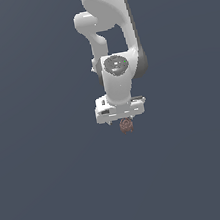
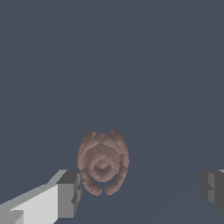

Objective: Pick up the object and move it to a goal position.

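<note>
The object [image 1: 126, 125] is a small reddish-brown lump with a bumpy surface, lying on the dark grey floor right under the white gripper [image 1: 123, 120]. In the wrist view the object [image 2: 103, 162] lies between the two fingers, close to one grey fingertip [image 2: 70, 192] and far from the other [image 2: 213, 187]. The gripper [image 2: 142, 190] is open wide and holds nothing. In the exterior view the fingertips just show below the hand and the top of the lump is in view.
The white arm [image 1: 112, 35] rises above the gripper toward the top of the exterior view. The flat dark grey floor [image 1: 53, 182] spreads around on all sides.
</note>
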Available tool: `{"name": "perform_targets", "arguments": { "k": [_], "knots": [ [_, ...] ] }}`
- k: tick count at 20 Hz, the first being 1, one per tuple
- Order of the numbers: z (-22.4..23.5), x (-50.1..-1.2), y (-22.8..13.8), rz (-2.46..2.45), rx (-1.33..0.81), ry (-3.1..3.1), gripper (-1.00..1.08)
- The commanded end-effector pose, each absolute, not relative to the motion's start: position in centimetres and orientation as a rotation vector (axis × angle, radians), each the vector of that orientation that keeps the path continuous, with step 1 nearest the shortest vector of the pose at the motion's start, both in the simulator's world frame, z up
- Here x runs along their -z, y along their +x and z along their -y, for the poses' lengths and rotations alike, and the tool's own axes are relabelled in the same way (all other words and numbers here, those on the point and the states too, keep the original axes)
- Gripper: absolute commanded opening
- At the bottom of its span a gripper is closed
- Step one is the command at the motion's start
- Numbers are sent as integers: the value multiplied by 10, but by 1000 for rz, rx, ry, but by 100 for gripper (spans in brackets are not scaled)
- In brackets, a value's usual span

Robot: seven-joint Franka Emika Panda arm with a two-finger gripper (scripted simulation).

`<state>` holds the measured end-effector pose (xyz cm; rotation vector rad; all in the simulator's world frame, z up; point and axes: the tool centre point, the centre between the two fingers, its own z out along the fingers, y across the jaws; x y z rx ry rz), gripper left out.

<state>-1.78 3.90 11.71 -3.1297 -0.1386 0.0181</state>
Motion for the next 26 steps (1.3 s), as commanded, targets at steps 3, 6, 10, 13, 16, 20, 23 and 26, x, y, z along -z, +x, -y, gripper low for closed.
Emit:
{"name": "perform_targets", "arguments": {
  "k": [3,6,10,13,16,20,23,26],
  "knots": [
    [-59,-101,-28,194,-7,-3133,100],
    [-66,-94,-33,215,-2,-3133,100],
    [-69,-91,-35,225,0,-3133,100],
    [-69,-91,-35,224,-2,-3133,100],
    [-69,-83,-35,224,-2,-3133,100],
    [-69,-65,-36,224,-2,-3133,100],
    [-69,-51,-36,225,-1,-3133,100],
    [-70,-43,-36,226,0,-3133,100]
  ]
}}
